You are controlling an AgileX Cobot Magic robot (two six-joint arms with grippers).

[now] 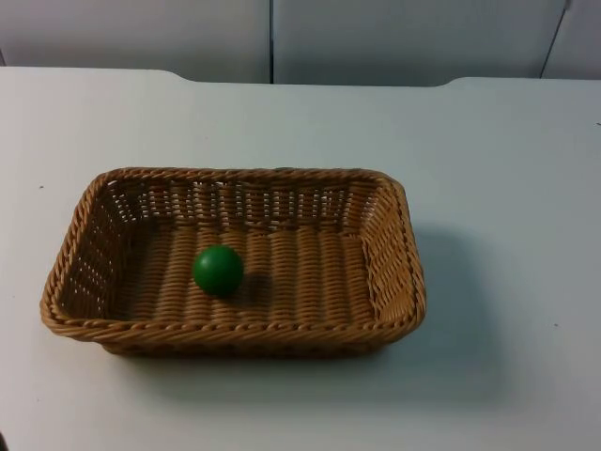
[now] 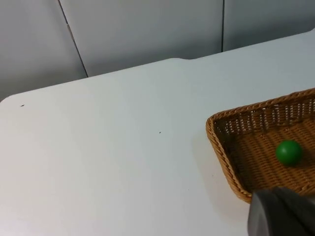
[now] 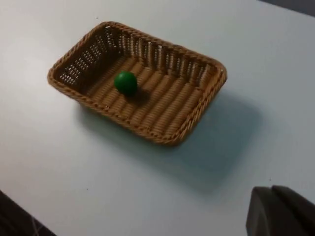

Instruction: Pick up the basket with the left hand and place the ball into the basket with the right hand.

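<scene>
A woven tan basket sits on the white table, a little left of the middle. A green ball lies inside it on the floor, toward its left half. My left gripper hangs above the table beyond the basket's left end, apart from it, and the ball shows past the rim. My right gripper is held high and well back from the basket, with the ball in sight inside. Neither gripper touches anything.
The white table top spreads out on every side of the basket. It ends at the grey partition wall at the back. A dark table edge shows in the right wrist view.
</scene>
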